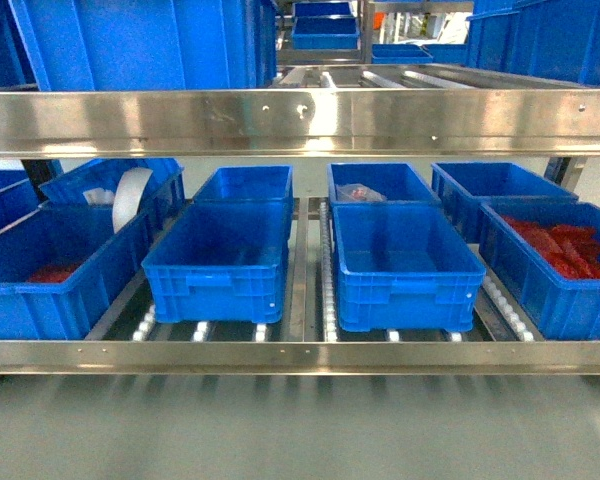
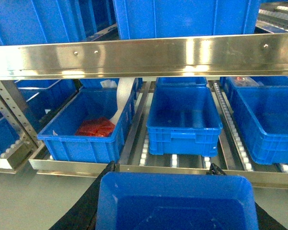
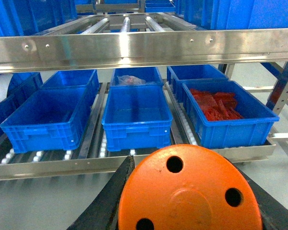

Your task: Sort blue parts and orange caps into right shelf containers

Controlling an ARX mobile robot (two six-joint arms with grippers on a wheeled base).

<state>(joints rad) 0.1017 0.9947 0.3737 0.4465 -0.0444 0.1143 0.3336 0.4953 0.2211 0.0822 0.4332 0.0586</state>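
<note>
Both arms are loaded and facing the shelf. In the right wrist view the right gripper (image 3: 192, 201) has its dark fingers (image 3: 108, 203) pinching an orange cap (image 3: 189, 191) from either side, flat holed top toward the camera. In the left wrist view the left gripper (image 2: 175, 201) clamps a blue part (image 2: 175, 203), black fingers (image 2: 86, 211) showing at both flanks (the fingertips themselves are hidden behind the block). Neither gripper shows in the head view.

Ahead of the right fingers, beyond the steel front rail (image 3: 134, 163), sit the right shelf containers (image 3: 137, 115): one empty crate straight ahead and slightly left, and a red-filled crate (image 3: 225, 112) ahead and to the right. Ahead of the left fingers another empty crate (image 2: 184, 117) sits dead centre, with a crate of red pieces (image 2: 84, 124) off to their left.

The step in hand looks like the carry-in, so nothing is sorted yet. To do it well: keep the pinch firm, bring the fingers under the upper steel beam (image 3: 144, 48) yet clear above the near crate rim, and release only once the cap is fully over the open interior. Which crate takes which item I cannot tell; the empty ones ahead of the fingers look likeliest. Move one arm at a time, since the lanes sit close together.
</note>
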